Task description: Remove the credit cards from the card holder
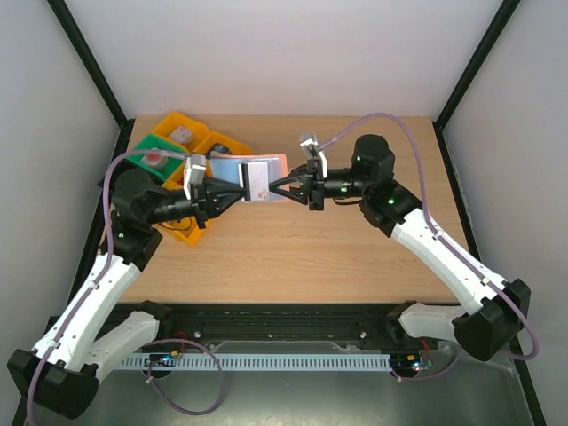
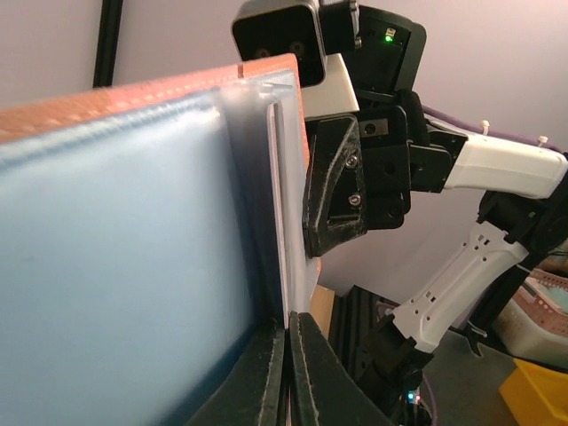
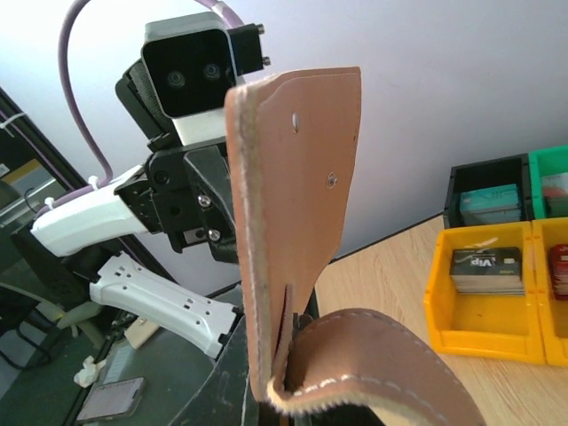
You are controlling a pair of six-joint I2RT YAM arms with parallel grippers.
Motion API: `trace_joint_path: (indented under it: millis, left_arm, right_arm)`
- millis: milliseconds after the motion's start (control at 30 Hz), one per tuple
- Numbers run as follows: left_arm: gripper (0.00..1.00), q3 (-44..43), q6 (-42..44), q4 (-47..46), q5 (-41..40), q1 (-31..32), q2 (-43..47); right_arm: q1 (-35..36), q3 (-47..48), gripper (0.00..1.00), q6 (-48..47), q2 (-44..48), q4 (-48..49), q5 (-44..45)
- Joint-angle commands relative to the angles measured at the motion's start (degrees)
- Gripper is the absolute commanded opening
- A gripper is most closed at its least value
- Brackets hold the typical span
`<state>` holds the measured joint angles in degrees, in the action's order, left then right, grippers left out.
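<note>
Left gripper [image 1: 241, 193] and right gripper [image 1: 273, 188] meet nose to nose above the table [image 1: 311, 257], with the holder [image 1: 257, 178] raised between their tips. Both pairs of jaws are pressed together.

The right gripper pinches the tan leather at its lower end. There a loose flap [image 3: 373, 355] curls back toward that wrist. The main panel stands upright just ahead of the tips, with two small rivets on its outer face.

The left gripper's fingers [image 2: 256, 389] are clamped on a thin pale edge on the holder's inner side. From the left wrist view it is hard to tell whether that edge is a card or a clear sleeve.

The cards [image 1: 227, 169] sit inside the holder, not yet out. A light blue face lies just beyond the left fingers, with a stitched leather border along its top. From above, the blue shows on the left gripper's side of the holder and a salmon strip on the right gripper's side.

Behind the left gripper, toward the far left of the table, lies a cluster of trays [image 1: 182, 130] in yellow and green. From the right wrist, one yellow tray off to that gripper's right holds a dark stack [image 3: 485, 271] marked "Vip". A black tray [image 3: 461, 191] stands just beyond it.
</note>
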<state>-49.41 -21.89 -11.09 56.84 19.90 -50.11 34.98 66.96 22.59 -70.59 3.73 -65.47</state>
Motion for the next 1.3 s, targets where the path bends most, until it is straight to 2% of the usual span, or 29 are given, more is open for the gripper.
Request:
trace_joint_path:
  millis: [0,233,333,467,600,733,833,900,1000,1267]
  left_arm:
    - [0.02,0.3,0.8,-1.1,-0.2,-2.1,1.7]
    - [0.02,0.6,3.6,2.2,-0.9,-2.6,2.2]
    - [0.02,-0.7,10.1,7.6,-4.7,-3.0,2.4]
    - [0.02,-4.3,37.7,20.6,-18.8,-3.3,3.4]
    - [0.02,-3.2,68.6,21.9,-32.9,-2.8,9.1]
    - [0.02,6.2,100.6,11.5,-40.3,-1.6,17.5]
    - [0.02,16.2,124.3,-1.8,-40.0,-1.2,22.6]
    - [0.02,20.8,134.9,-8.8,-37.9,-1.1,23.8]
    - [0.02,22.0,139.2,-12.3,-36.6,-0.7,23.4]
    - [0.02,21.4,139.4,-10.8,-41.8,2.3,21.8]
  right_arm:
    - [-2.3,-0.1,0.02,-2.6,2.8,-3.6,-0.7]
    - [-4.2,0.0,0.02,-3.8,3.5,-6.2,-1.7]
    - [-5.4,0.0,0.02,-5.1,4.6,-7.9,0.7]
    - [-9.2,-1.5,0.02,-4.3,6.2,-8.8,7.0]
    - [-11.5,-2.8,0.02,-2.3,6.3,-8.5,8.8]
    - [-11.6,-2.9,0.02,-1.5,5.6,-7.9,9.4]
    - [-11.6,-2.7,0.02,-1.2,5.0,-7.5,9.3]
    - [-11.6,-2.6,0.02,-0.7,4.6,-7.0,8.6]
    - [-11.6,-2.7,0.02,-0.1,4.1,-6.3,7.7]
    - [-11.6,-3.5,0.02,0.0,3.6,-7.7,8.7]
